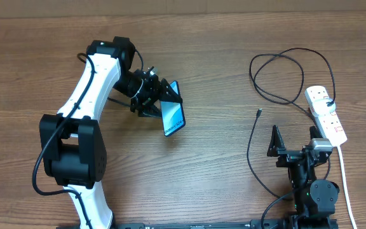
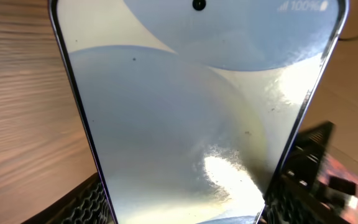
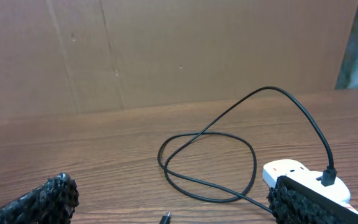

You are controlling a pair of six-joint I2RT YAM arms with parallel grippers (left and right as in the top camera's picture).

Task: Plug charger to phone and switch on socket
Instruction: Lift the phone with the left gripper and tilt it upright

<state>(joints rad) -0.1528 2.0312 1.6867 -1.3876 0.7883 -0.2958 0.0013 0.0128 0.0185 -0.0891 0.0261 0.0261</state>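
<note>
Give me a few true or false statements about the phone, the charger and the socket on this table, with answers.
1. The left tool grips the phone. True.
2. The charger tip sits in the phone. False: it lies on the table, well apart from the phone.
3. The right tool is open and empty. True.
4. The socket lies on the left tool's side. False: it lies by the right tool.
</note>
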